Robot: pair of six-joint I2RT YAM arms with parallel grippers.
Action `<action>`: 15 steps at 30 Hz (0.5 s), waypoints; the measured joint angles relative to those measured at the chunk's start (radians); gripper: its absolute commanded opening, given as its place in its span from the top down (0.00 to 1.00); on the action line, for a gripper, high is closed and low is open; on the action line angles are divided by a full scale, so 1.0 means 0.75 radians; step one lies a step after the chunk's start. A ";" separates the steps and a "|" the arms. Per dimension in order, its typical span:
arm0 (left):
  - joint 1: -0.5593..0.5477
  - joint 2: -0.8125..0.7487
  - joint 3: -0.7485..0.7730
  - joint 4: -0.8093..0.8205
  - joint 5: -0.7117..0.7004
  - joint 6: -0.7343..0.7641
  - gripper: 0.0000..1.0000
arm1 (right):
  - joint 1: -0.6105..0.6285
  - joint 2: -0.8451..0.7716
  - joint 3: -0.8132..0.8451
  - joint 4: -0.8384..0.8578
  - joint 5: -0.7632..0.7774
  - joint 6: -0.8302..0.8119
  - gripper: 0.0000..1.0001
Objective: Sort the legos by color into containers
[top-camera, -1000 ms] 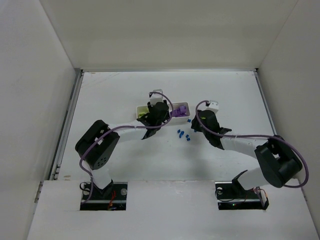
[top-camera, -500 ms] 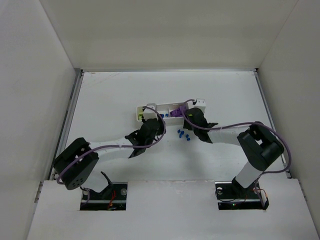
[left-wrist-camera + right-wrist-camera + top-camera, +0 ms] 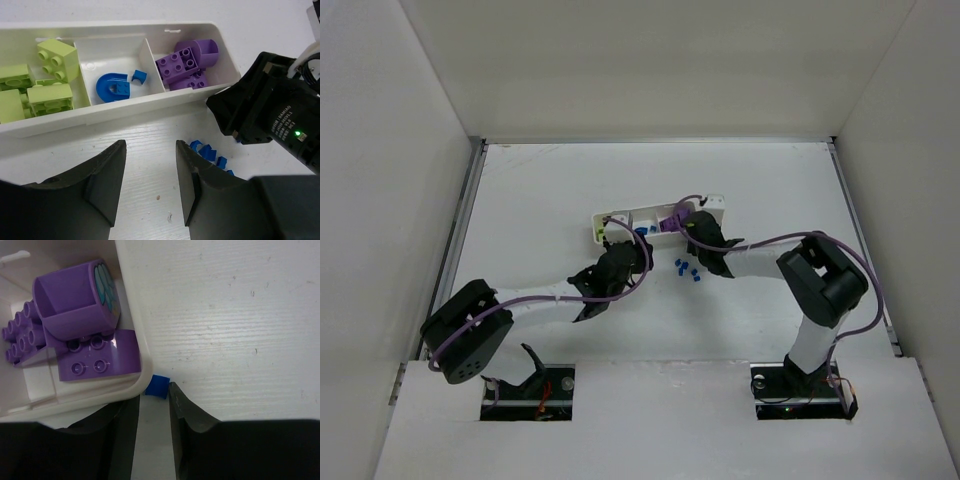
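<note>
Right gripper (image 3: 154,397): narrowly parted, blue lego (image 3: 159,386) at its tips (pinched or not, I cannot tell)
Left gripper (image 3: 150,170): spread, empty, before the tray (image 3: 125,107)

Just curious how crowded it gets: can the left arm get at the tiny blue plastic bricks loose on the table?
Probably yes: the left gripper, open, sits just beside the tiny blue plastic bricks with bare table between, though the black right arm crowds their other side.

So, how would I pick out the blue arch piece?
Start at the white three-compartment tray. Its middle compartment, between green bricks and purple bricks, holds the blue arch. It is horseshoe-shaped and far bigger than the small blue brick beside it.
</note>
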 measured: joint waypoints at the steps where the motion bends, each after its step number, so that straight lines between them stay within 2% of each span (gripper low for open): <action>1: -0.002 0.000 0.000 0.004 0.002 0.000 0.59 | 0.000 0.007 0.008 -0.003 0.009 -0.001 0.68; 8: -0.008 0.000 -0.005 0.016 0.010 0.000 0.59 | 0.002 0.040 0.056 -0.040 0.071 0.004 0.86; 12: -0.008 0.000 -0.018 0.023 0.009 0.001 0.59 | 0.013 0.031 0.047 -0.051 0.105 0.007 0.87; 15: -0.008 -0.001 -0.019 0.024 0.010 0.001 0.60 | 0.061 -0.064 -0.026 -0.081 0.134 0.022 0.87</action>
